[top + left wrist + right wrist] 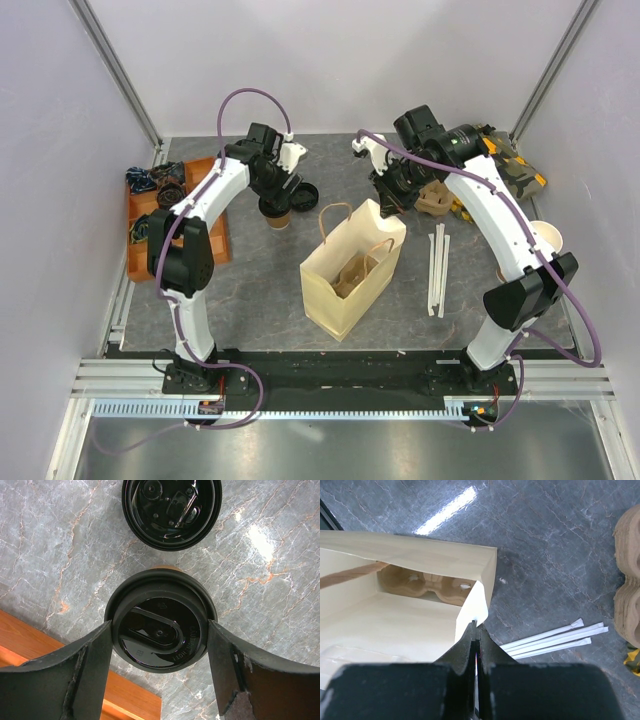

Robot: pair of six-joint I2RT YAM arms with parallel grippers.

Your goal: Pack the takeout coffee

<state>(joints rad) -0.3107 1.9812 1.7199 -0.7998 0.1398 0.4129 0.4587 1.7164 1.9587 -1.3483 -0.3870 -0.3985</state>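
Grey marble table (260,295): coffee (277,214) stands left of the bag (345,288), not yet packed. Left claw (160,625) straddles its lid (160,642), spread wide, grip unclear. Right claw (475,628), closed, pinches the bag's rim.

Left tool (159,626) straddling takeout coffee (160,635), loose lid (171,511)

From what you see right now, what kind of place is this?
Probably a robot test cell staged as a takeout counter: bare walls on aluminium posts, and a bag, a lidded coffee and wrapped straws on the table.
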